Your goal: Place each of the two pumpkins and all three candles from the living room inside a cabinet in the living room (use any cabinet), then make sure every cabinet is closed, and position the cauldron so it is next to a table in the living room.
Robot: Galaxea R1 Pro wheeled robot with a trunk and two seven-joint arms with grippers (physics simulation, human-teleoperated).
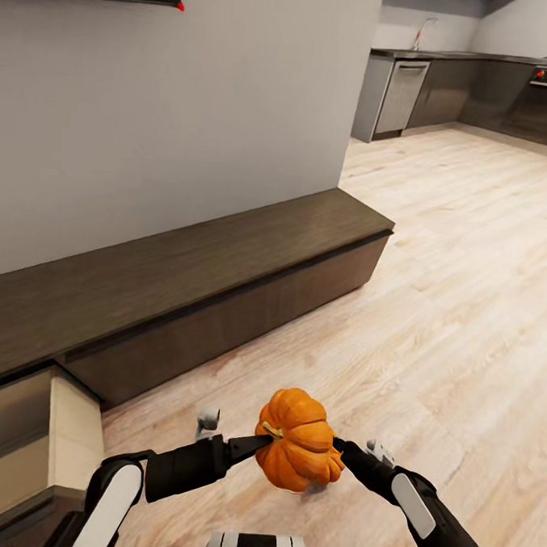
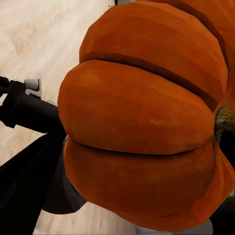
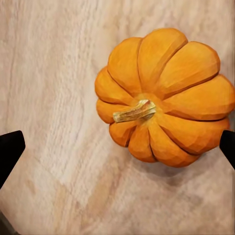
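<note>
Head view: ribbed orange pumpkin with a short tan stem (image 1: 300,441) sits near and centre, between the two arms and over the pale wood plank floor (image 1: 451,276).
- Stem points left, toward the left gripper (image 1: 255,446).
- The dark tip of that gripper meets the pumpkin at the stem.

Left wrist view: the pumpkin (image 2: 142,117) lies very close to the camera, with dark finger parts at its edge. Left gripper reads as clamped on it. The black right gripper (image 2: 29,112) shows beyond it.

Right gripper (image 1: 351,456) is just right of the pumpkin.

Right wrist view: its two black fingertips (image 3: 10,152) stand far apart at opposite edges, so the right gripper (image 3: 119,149) is spread wide.
- Between them a pumpkin on the floor (image 3: 164,98) rests on the planks, stem toward the camera, shadow beneath.
- Cannot tell whether this is the same fruit or a second one.

Long low dark-brown wood cabinet (image 1: 224,287) runs along the grey wall (image 1: 194,123) to the left. A pale beige panel (image 1: 74,423) shows at its near left end.

Dark grey kitchen units (image 1: 447,90) are far right.
</note>
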